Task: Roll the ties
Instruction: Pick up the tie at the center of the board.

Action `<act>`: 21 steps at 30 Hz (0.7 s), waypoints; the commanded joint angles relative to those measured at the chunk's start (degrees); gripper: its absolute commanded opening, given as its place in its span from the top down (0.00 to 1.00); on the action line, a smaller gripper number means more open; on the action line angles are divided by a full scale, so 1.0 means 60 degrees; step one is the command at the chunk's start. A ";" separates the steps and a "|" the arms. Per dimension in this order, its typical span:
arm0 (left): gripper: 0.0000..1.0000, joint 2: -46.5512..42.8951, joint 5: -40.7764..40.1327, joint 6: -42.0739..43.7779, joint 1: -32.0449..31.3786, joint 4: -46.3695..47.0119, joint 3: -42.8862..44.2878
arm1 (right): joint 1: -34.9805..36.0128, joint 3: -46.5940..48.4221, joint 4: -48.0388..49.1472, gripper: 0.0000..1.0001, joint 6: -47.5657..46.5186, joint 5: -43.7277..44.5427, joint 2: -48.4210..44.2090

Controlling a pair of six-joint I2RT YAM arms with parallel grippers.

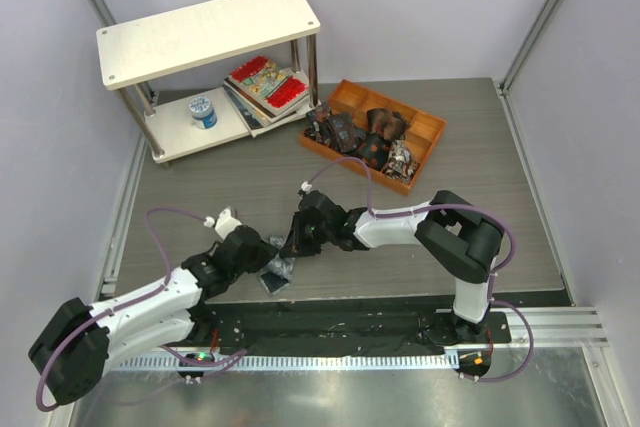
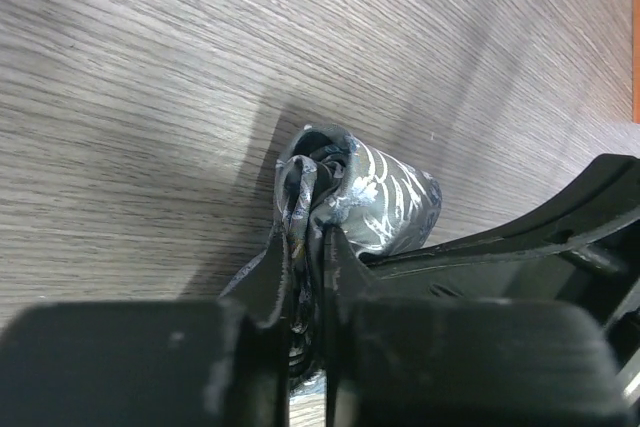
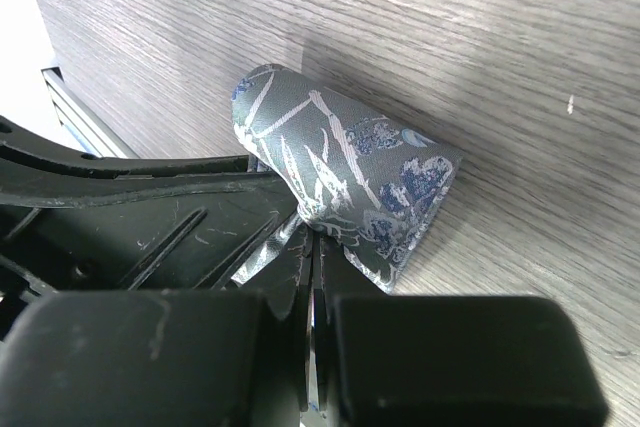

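Left pincer (image 2: 305, 252) nips tie (image 2: 385, 192) on woodgrain table (image 2: 150, 67).

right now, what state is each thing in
grey-blue tie, rolled up on the table
left claw, shut on grey-blue tie
right claw, shut on grey-blue tie
dark ties, rolled, in the orange tray
books, stacked flat on the lower shelf
blue tin, upright on that shelf

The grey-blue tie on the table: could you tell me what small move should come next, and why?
Probably let go of the tie with the right fingers: they and the left fingers both pinch its fabric, and loose fabric trails below the partly wound roll.
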 commanded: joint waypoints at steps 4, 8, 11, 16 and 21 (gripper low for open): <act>1.00 0.0370 0.0470 0.0252 -0.0106 -0.1192 -0.0254 | -0.0210 -0.0240 0.0267 0.93 0.0028 0.0209 -0.0470; 1.00 0.0399 0.0441 0.0325 -0.0121 -0.1309 0.0009 | -0.0679 -0.1016 0.0722 0.75 0.0086 0.0574 -0.1655; 1.00 0.0341 0.0412 0.0355 -0.0121 -0.1426 0.0215 | -0.1162 -0.1895 0.1072 0.62 0.0247 0.1101 -0.2915; 1.00 0.0209 0.0368 0.0384 -0.0150 -0.1617 0.0522 | -0.1807 -0.3183 0.1191 0.55 0.0526 0.1703 -0.4468; 1.00 0.0136 0.0368 0.0530 -0.0179 -0.1880 0.1005 | -0.2349 -0.4063 0.0986 0.53 0.0818 0.2521 -0.5875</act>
